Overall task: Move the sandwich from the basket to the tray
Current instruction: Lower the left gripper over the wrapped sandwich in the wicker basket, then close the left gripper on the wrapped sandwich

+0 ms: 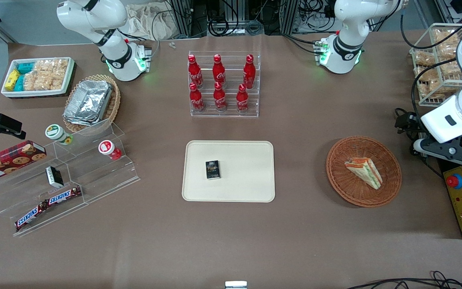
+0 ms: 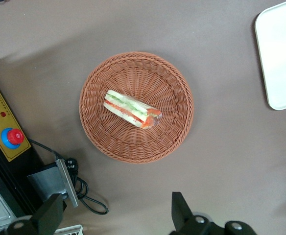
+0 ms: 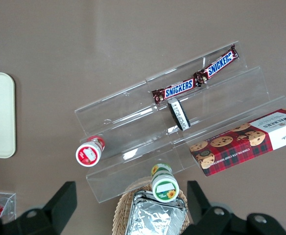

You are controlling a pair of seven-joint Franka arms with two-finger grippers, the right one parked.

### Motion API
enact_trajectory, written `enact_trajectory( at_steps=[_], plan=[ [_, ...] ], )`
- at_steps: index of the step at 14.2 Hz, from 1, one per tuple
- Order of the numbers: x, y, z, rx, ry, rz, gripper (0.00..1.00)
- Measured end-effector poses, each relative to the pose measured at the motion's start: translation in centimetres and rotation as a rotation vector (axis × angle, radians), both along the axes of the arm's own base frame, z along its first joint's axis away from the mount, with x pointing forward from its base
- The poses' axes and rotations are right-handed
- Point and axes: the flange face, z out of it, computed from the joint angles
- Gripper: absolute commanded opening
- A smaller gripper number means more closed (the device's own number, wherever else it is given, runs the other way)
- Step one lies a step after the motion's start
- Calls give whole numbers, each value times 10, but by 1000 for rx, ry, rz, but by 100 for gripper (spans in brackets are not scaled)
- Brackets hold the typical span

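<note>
Sandwich in basket; hand above, seemingly open.

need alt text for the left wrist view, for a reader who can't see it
A sandwich lies in a round reddish-brown wicker basket on a brown table, seen from above. The open tool hangs above bare table beside the basket; a corner of the cream tray shows at the edge.

Sandwich wedge on its side in round wicker basket, cream tray nearby
</note>
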Motion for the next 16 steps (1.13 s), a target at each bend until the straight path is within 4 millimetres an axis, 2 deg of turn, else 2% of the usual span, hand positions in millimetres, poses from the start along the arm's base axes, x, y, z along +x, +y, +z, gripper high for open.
enact_trajectory(
  at_steps=[4, 7, 9, 12, 16],
  plan=[
    [3, -1, -5, -13, 8, 14, 100],
    [13, 1, -33, -2, 47, 195, 100],
    [20, 2, -68, 22, 80, 401, 100],
    [26, -4, -131, 23, 1, 708, 100],
    [8, -12, -213, 1, -80, 1014, 100]
  ],
)
